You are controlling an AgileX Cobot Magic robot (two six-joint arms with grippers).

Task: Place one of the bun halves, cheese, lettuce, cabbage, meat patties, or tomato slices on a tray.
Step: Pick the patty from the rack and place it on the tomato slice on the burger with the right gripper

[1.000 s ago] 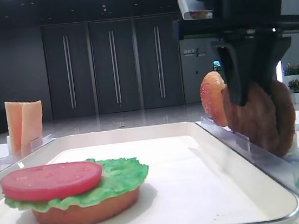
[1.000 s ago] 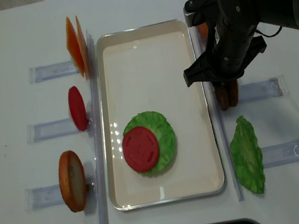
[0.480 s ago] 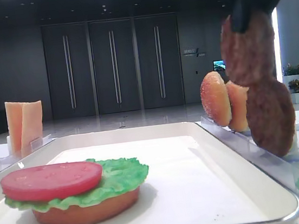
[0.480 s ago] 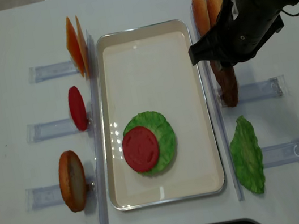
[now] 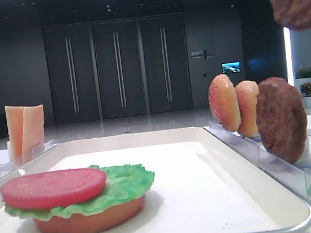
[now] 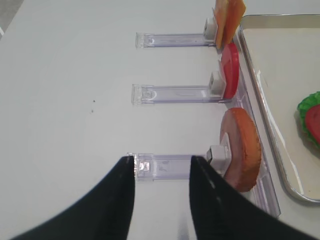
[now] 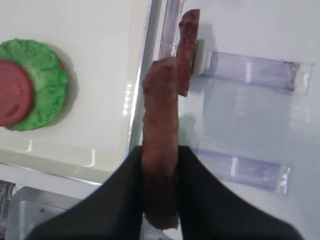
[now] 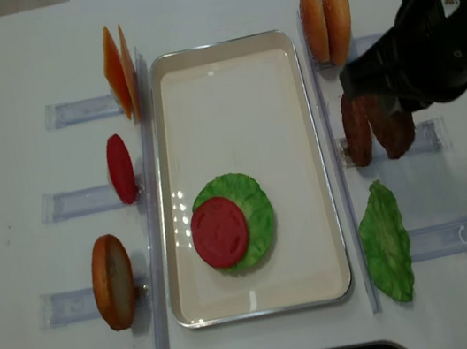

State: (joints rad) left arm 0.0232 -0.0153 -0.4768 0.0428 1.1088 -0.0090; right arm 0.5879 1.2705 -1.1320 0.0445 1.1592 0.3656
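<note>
Step in hand: carrying a meat patty point(image 7: 160, 150) toward the tray point(image 8: 225, 68); the patty is lifted clear of its clear holder point(image 8: 407, 141), where a second patty point(image 8: 356, 129) stands on edge
Right gripper point(image 7: 160, 200): clamped on the lifted patty, fingers pinching it edge-on from both faces; it hangs above the table just outside the tray's right rim
Left gripper point(image 6: 161, 167): jaws apart, holding nothing; it hovers over the table's left side near a clear holder with a bun half point(image 6: 241, 149)
Stack on tray: bun base point(image 5: 91, 218), lettuce point(image 8: 254, 202) and tomato slice point(image 8: 220, 231) near the tray's front, left of centre
Next move, as I judge it: swing left across the rim, turn the patty flat, lower it centred on the tomato slice, then release
Risk: a patty let go on edge could roll or slide off the stack
Surface: white table; holders flank the tray with cheese point(image 8: 118, 71), spare tomato point(image 8: 120, 168), bun halves point(image 8: 323, 11), a lettuce leaf point(image 8: 387, 243)
Room: dark hall with tall doors point(image 5: 118, 67) behind
</note>
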